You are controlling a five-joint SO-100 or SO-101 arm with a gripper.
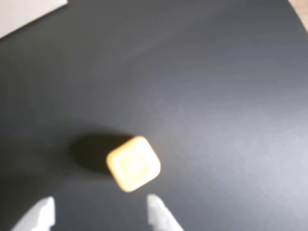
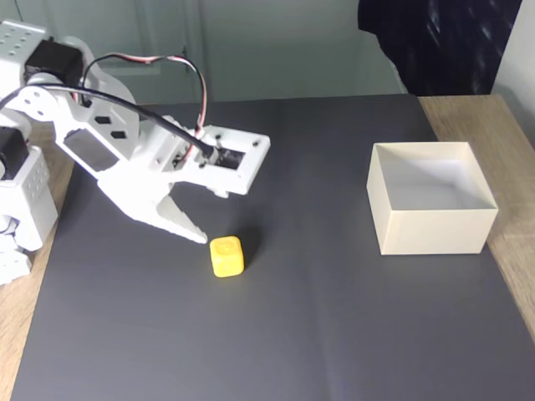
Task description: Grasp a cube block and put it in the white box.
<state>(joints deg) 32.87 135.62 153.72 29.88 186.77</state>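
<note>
Small bright yellow rounded cube block on black mat, untouched | white two-finger gripper parted, at cube's 10 o'clock in fixed view, likely lining up | cream-white square box at 3 o'clock, well apart.

Cube block: smooth yellow plastic, slight sheen. White box: matt thin card. Mat: matt dark grey. Desk: wood grain. Arm: white plastic.
</note>
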